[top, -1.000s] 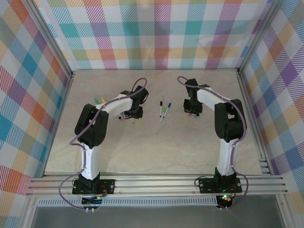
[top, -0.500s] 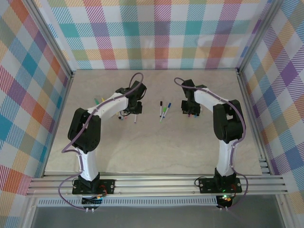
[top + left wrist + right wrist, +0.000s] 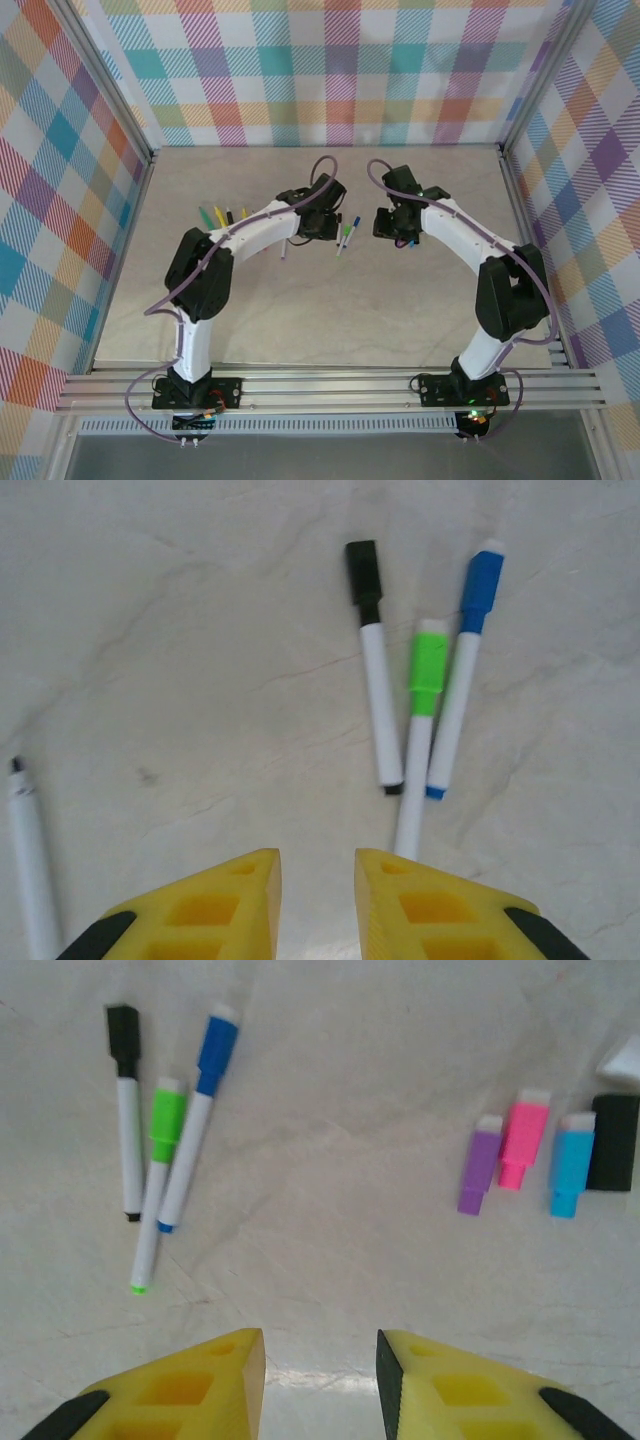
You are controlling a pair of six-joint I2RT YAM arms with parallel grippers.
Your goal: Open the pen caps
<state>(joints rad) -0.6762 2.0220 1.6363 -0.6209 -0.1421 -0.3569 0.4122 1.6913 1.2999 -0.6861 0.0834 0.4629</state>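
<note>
My left gripper has its jaws slightly apart with nothing between them. The black-capped pen, green-capped pen and blue-capped pen lie just ahead to its right. My right gripper is parted and empty too, with loose pen caps ahead-right: purple cap, pink cap, light-blue cap, black cap.

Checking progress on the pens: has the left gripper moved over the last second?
Yes. In the top view the left gripper swung right, closing on the three capped pens, which stayed put.
</note>
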